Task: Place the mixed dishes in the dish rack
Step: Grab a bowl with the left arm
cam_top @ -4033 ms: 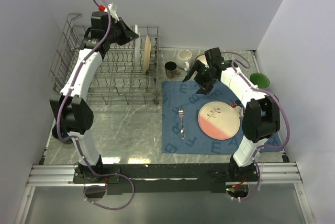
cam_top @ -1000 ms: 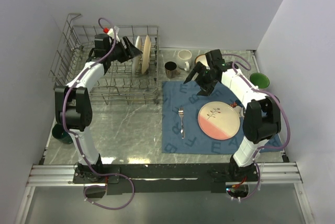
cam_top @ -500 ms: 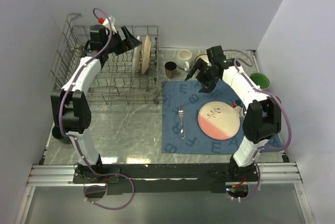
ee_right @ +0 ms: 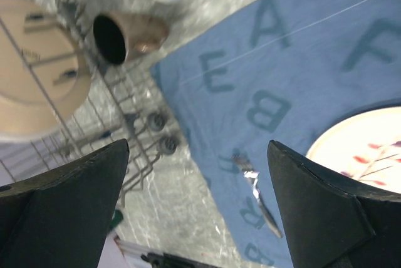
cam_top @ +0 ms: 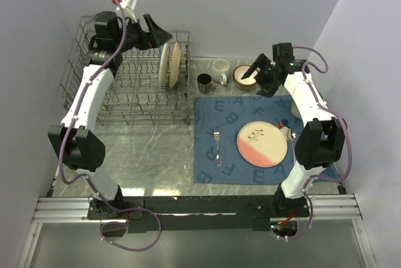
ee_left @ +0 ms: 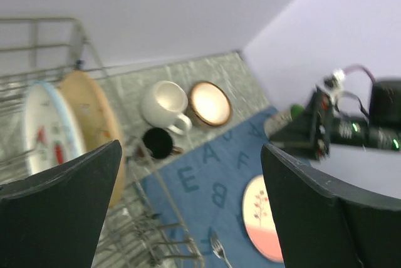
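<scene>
Dish rack [cam_top: 81, 52]: grey wire, standing on the marbled surface [cam_top: 156, 146]. Inside it, at its right end: white plate [cam_top: 164, 66] and tan plate [cam_top: 176, 62], both upright on edge, side by side. Just right of the rack, in a row: dark mug [cam_top: 204, 82], white mug [cam_top: 220, 69], brown-rimmed bowl [cam_top: 241, 75]. Right of the rack and nearer the arm bases: blue lettered placemat [cam_top: 235, 114] carrying a fork [cam_top: 217, 144] and a pink-and-cream plate [cam_top: 262, 144]. Left end effector [cam_top: 160, 33]: above the rack's far right corner, released, empty. Right end effector [cam_top: 258, 82]: well right of the rack, over the bowl, released, empty.
</scene>
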